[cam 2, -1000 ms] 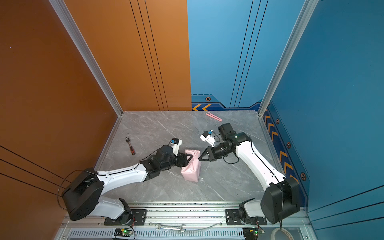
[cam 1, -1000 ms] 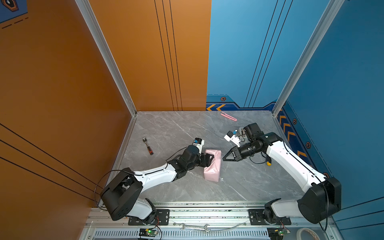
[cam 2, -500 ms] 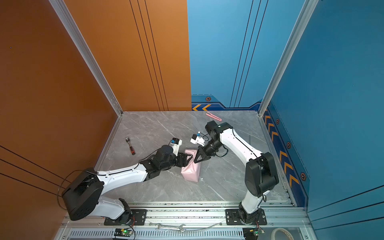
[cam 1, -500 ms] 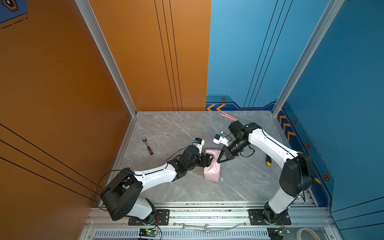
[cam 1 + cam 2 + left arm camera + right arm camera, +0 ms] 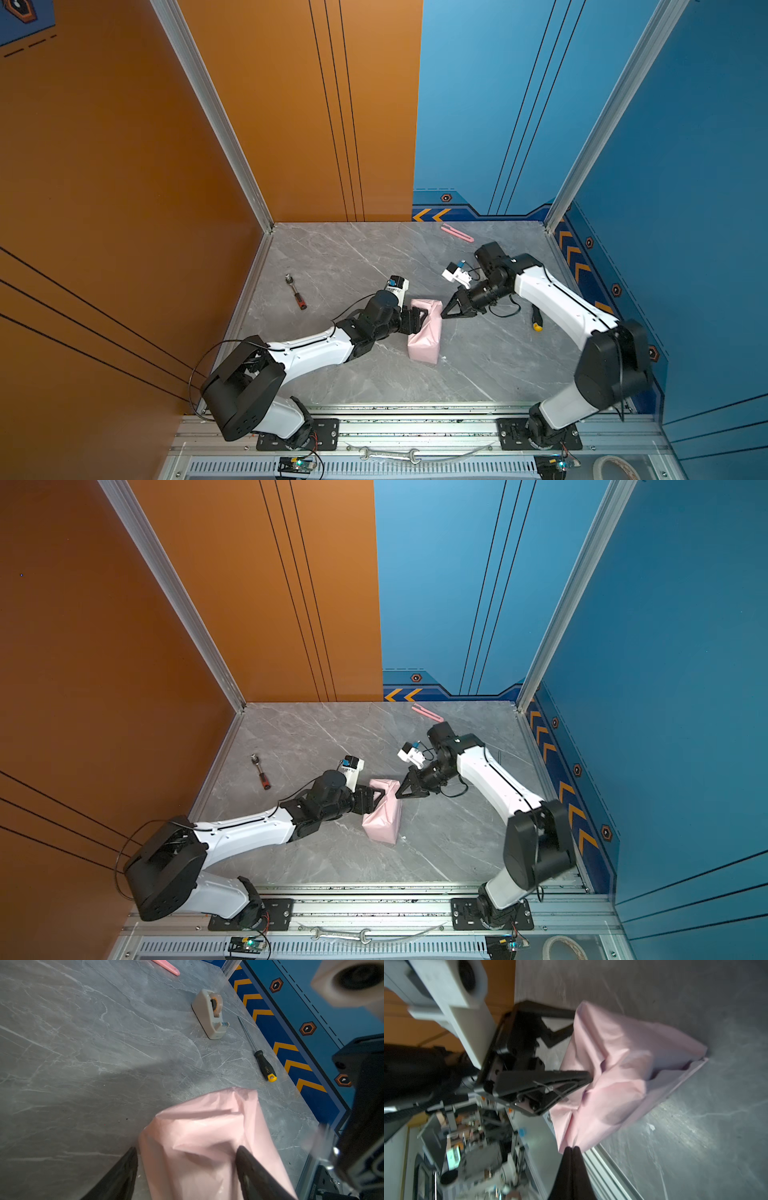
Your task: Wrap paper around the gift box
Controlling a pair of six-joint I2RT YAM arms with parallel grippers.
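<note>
Fingers (image 5: 124, 1176) of left gripper (image 5: 420, 318) clamp wide across the paper (image 5: 426, 345); right gripper (image 5: 443, 316) fingers are closed, tips at its edge.

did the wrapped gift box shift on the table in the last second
No. In a top view the wrapped gift box keeps its place and angle relative to the red-handled tool.
</note>
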